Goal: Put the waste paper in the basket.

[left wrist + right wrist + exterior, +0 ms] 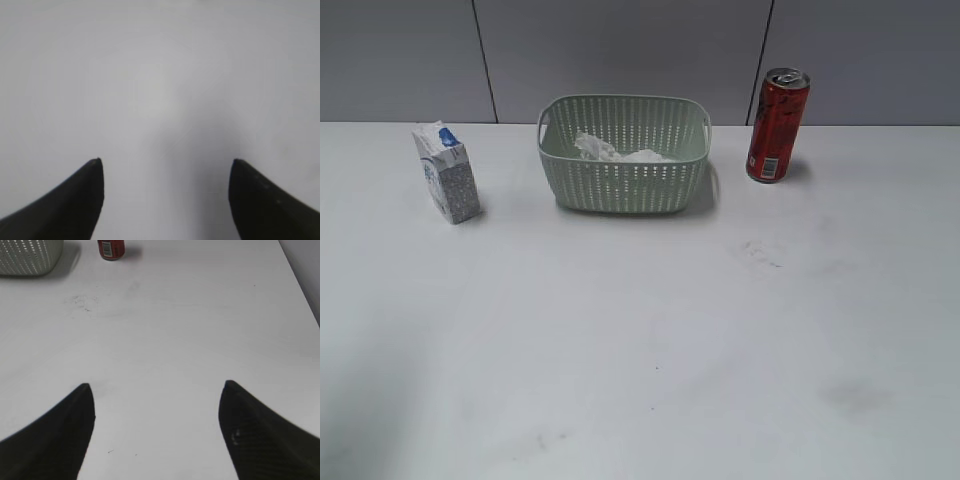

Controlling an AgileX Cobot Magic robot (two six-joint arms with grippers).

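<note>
The pale green slotted basket (pixel 623 175) stands at the back middle of the white table. Crumpled white waste paper (pixel 610 152) lies inside it; how many wads I cannot tell. A corner of the basket (pixel 27 257) shows at the top left of the right wrist view. No arm shows in the exterior view. My left gripper (pixel 165 161) is open and empty over bare table. My right gripper (pixel 157 384) is open and empty, well in front of the basket.
A white-and-blue carton (pixel 447 172) stands left of the basket. A red can (pixel 777 125) stands upright to its right and shows in the right wrist view (pixel 111 249). The table's right edge (pixel 299 282) is in view. Faint smudges mark the tabletop (pixel 757 252).
</note>
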